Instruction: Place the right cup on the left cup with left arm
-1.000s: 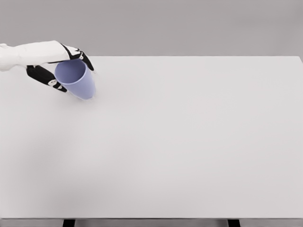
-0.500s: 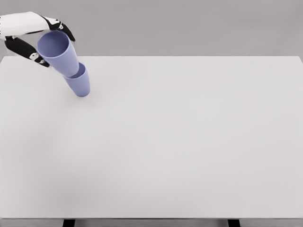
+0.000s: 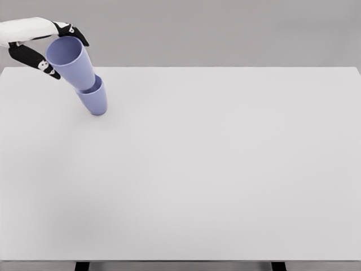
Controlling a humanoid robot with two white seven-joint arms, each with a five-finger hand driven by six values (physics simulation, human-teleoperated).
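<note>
White and cut off at the frame's left edge, the left hand (image 3: 35,40) had its dark fingers (image 3: 72,31) spread around the rim of the upper cup (image 3: 70,62); contact was unclear. That cup sat tilted in the lower cup (image 3: 95,100) on the table (image 3: 225,169).

The left arm (image 3: 17,28) is cut off by the picture's edge at 9 o'clock, so only the wrist and hand show. The upper cup (image 3: 70,62) hides the inside of the lower cup (image 3: 95,99) and part of the fingers (image 3: 42,63). The bench (image 3: 225,169) runs past both side edges; its legs are cropped at 6 o'clock.
</note>
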